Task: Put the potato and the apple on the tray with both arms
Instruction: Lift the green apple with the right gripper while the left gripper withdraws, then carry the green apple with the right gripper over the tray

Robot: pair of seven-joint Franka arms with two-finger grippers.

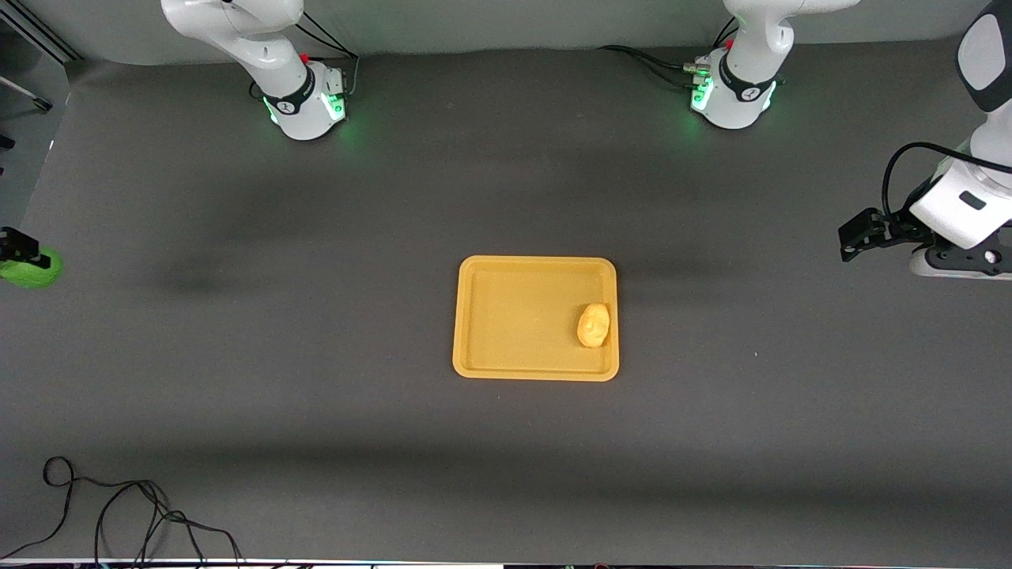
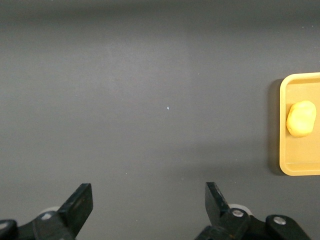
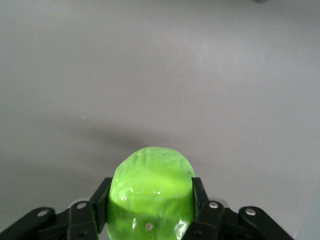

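Note:
The yellow-orange tray [image 1: 514, 316] lies at the table's middle. The potato [image 1: 593, 325] lies on it, at the rim toward the left arm's end; both also show in the left wrist view, the tray [image 2: 284, 150] and the potato [image 2: 301, 118]. My right gripper [image 1: 17, 246] is at the right arm's end of the table, shut on the green apple [image 1: 33, 270]. In the right wrist view the fingers [image 3: 101, 197] press both sides of the apple [image 3: 150, 175]. My left gripper [image 1: 852, 241] is open and empty [image 2: 148, 192] over bare table at the left arm's end.
Black cables [image 1: 118, 506] lie at the table's front corner toward the right arm's end. The two arm bases [image 1: 304, 99] [image 1: 731, 95] stand along the table's back edge. Dark mat surrounds the tray on all sides.

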